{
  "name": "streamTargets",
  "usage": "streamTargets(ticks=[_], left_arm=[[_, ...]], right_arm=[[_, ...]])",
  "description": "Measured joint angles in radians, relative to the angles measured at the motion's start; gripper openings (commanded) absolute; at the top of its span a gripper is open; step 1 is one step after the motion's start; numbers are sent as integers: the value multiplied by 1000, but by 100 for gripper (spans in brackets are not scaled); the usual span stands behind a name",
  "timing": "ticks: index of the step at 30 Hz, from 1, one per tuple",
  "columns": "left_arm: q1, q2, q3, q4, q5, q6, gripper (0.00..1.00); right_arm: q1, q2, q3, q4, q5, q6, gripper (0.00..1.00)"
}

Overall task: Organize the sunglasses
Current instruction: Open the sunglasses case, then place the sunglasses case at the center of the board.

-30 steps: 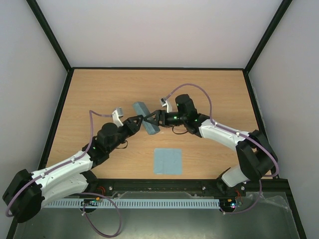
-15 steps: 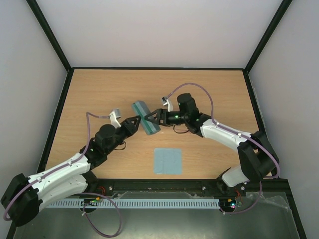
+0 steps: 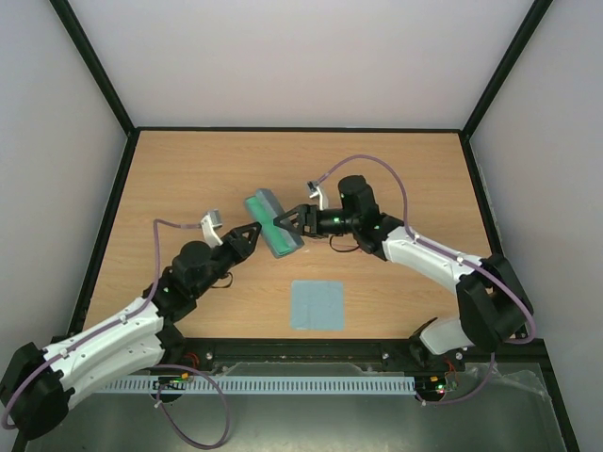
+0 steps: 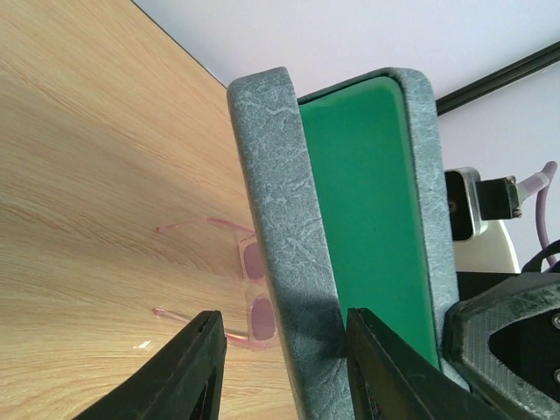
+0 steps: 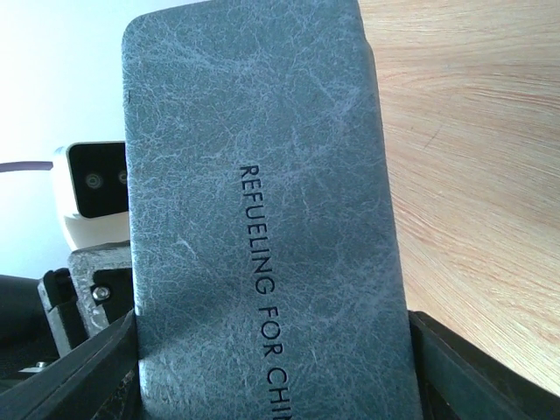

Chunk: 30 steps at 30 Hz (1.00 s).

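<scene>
Sunglasses: lying unfolded on the surface, just right of the case, outside it.
Left hand: fingers open at the case's near shell.
Case: open, green lining showing, held by the right hand only.
Right hand: gripping the lid's outer face.
Risk: a push could slip the case, dropping it onto the sunglasses.

White-shelled arms with black joints and black fingers (lilac cables looping off each wrist).
</scene>
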Motion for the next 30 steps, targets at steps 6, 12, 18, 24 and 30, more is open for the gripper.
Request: streamTargets(ticks=[6, 12, 18, 24, 30], left_arm=[[1, -41, -16, -39, -7, -3, 41], [16, -62, -37, -136, -46, -4, 42], [18, -110, -35, -202, -60, -8, 65], [18, -232, 36, -328, -89, 8, 74], [22, -333, 135, -429, -151, 31, 74]], right_arm=[[-2, -18, 0, 5, -6, 11, 44], [-8, -56, 1, 43, -36, 21, 44], [-8, -58, 1, 53, -39, 19, 45], [-8, 84, 52, 53, -42, -8, 45], [-8, 338, 182, 53, -79, -23, 45]])
